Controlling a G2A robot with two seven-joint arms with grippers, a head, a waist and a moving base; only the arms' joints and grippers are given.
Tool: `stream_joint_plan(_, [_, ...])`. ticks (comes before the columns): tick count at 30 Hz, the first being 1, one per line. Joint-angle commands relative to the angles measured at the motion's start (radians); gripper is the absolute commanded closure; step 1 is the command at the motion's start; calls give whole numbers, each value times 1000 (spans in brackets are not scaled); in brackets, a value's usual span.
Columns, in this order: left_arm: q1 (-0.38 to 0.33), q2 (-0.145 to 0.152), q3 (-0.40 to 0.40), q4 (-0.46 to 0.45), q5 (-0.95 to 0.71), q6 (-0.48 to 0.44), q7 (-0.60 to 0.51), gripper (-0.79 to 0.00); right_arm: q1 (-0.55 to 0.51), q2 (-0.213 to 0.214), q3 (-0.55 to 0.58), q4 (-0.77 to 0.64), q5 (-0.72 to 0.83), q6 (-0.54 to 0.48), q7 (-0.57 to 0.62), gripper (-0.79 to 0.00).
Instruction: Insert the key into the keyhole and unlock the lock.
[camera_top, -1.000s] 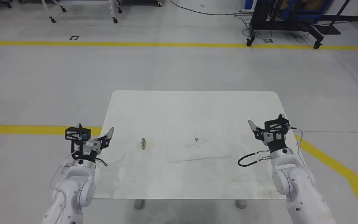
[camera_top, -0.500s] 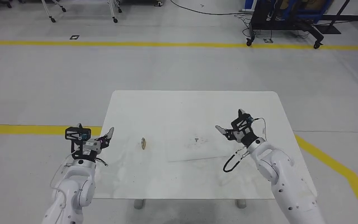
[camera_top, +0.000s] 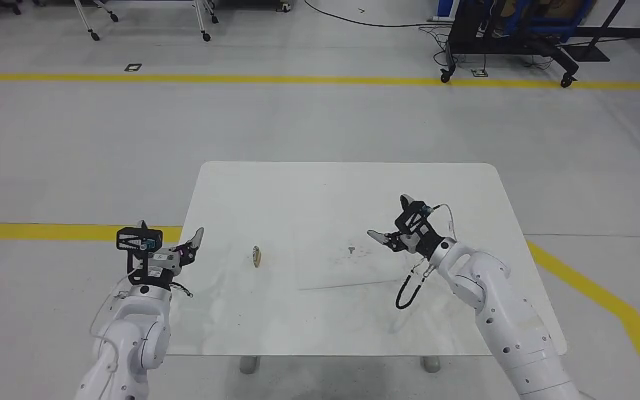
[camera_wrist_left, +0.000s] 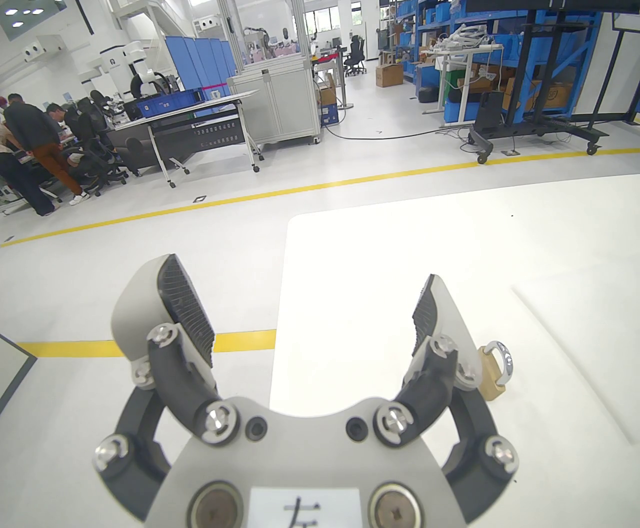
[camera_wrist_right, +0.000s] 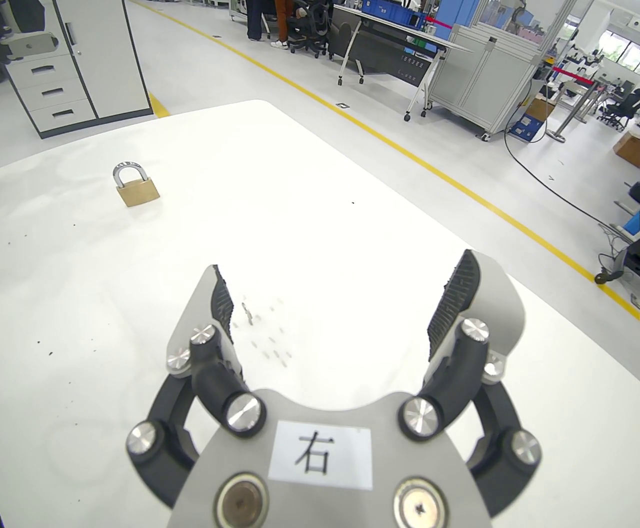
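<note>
Jaws spread wide, the right gripper (camera_wrist_right: 342, 267) has swung in from the right edge of the white table (camera_top: 300, 190) to the small silver key (camera_top: 352, 248) at mid-table, poised for pickup. The brass padlock with steel shackle (camera_top: 257, 256) lies near the idle left gripper (camera_wrist_left: 300, 280), its jaws likewise parted.

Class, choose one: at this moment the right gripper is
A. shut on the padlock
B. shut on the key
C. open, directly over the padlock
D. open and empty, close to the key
D: the right gripper stands open and empty, the key lies on the table just by it, and the padlock lies farther off.
</note>
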Motion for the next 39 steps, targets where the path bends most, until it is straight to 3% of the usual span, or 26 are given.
stream_joint_plan(1, [0,0,0,0,0,0,0,-785,0,0,0,0,0,0,0,-785])
stream_joint_plan(4, [0,0,0,0,0,0,0,-785,-2,0,-4,-1,4,-5,-1,-785])
stream_joint_plan(8, [0,0,0,0,0,0,0,-785,30,2,-35,39,35,-156,-3,-785])
stream_joint_plan(12, [0,0,0,0,0,0,0,-785,121,4,-86,139,59,-375,38,-785])
stream_joint_plan(17, [0,0,0,0,0,0,0,-785,223,-5,-158,267,70,-477,96,-779])
stream_joint_plan(20, [0,0,0,0,0,0,0,-785,284,-17,-217,334,67,-464,161,-622])
stream_joint_plan(22, [0,0,0,0,0,0,0,-785,317,-27,-244,375,74,-416,182,-560])
stream_joint_plan(24, [0,0,0,0,0,0,0,-785,340,-37,-276,399,61,-367,205,-413])
stream_joint_plan(32, [0,0,0,0,0,0,0,-785,405,-62,-357,485,38,-324,221,-379])
stream_joint_plan(34, [0,0,0,0,0,0,0,-785,415,-66,-371,499,34,-330,217,-336])
stream_joint_plan(37, [0,0,0,0,0,0,0,-785,427,-69,-386,515,25,-338,210,-179])
stream_joint_plan(39, [0,0,0,0,0,0,0,-785,434,-71,-392,525,20,-340,205,0])
